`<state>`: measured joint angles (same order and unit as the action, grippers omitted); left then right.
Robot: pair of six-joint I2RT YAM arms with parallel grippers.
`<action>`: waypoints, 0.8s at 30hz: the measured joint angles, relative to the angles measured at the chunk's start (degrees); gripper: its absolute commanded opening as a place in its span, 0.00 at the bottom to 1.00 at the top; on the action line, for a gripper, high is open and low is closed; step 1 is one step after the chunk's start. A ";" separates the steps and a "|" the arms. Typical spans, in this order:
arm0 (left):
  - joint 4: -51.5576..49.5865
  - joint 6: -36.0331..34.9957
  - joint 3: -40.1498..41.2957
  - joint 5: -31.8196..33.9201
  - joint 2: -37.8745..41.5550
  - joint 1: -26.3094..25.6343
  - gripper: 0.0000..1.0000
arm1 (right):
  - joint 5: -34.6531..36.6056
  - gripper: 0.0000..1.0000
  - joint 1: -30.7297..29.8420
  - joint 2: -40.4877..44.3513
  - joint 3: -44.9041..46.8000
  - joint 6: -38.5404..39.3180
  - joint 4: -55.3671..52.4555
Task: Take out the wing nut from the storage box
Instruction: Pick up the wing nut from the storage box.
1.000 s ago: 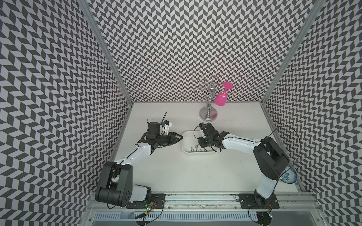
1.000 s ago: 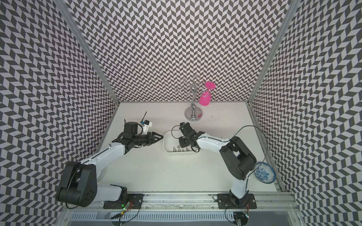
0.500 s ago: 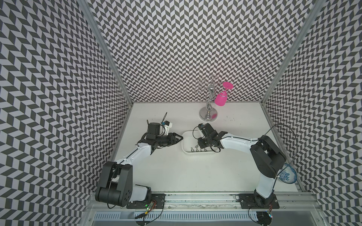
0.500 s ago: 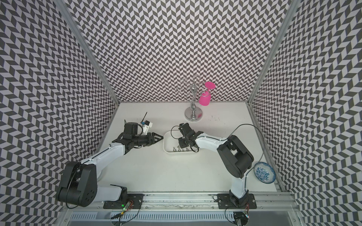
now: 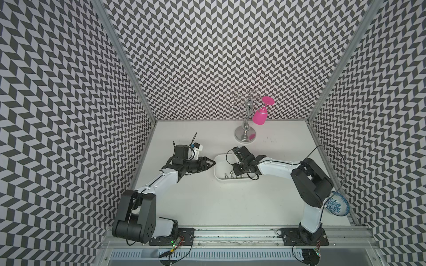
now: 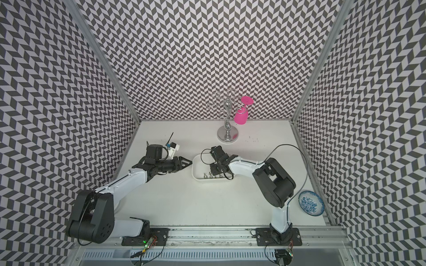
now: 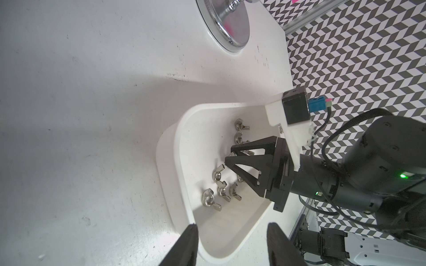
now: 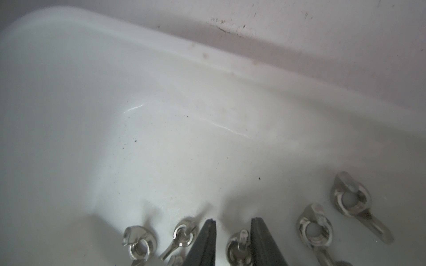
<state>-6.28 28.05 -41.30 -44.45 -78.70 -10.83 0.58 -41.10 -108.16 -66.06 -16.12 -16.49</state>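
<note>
**Top views.** The storage box (image 5: 217,171) sits mid-desk (image 5: 219,202), in front of the chrome rack (image 5: 245,135), which carries a pink glass (image 5: 259,116). A blue-patterned bowl (image 6: 311,203) lies well apart, near the right arm's base. In both top views the right gripper (image 5: 237,173) reaches down inside the box among the wing nuts (image 5: 227,176). The left gripper (image 5: 213,162) is just beside the box end that faces the left arm.

**Left wrist view.** The left gripper's fingers (image 7: 189,241) stand well apart and empty. A corner of the box lies between them; contact cannot be determined.

**Right wrist view.** The right gripper's jaws are narrowly parted, straddling one wing nut (image 8: 238,246) that rests on the box floor. A sliver of floor shows between the nut and one finger, so no clamp is confirmed. Further nuts lie on either side.
</note>
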 measured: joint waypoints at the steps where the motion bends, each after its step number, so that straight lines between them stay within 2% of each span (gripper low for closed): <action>1: 0.00 0.02 0.00 0.00 0.00 0.00 0.51 | 0.02 0.23 0.02 0.00 0.00 0.00 0.00; 12: -0.02 -0.02 0.00 0.00 -0.04 0.00 0.51 | 0.09 0.00 0.02 -0.20 -0.68 -0.63 -0.04; 24: 0.00 0.04 0.00 -0.02 -0.04 0.09 0.51 | 1.14 0.00 0.02 -0.20 -4.87 -1.05 -0.02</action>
<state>-6.28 28.10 -41.30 -44.47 -78.74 -10.74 1.72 -41.08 -108.36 -70.94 -17.17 -16.51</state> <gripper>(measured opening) 0.513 0.090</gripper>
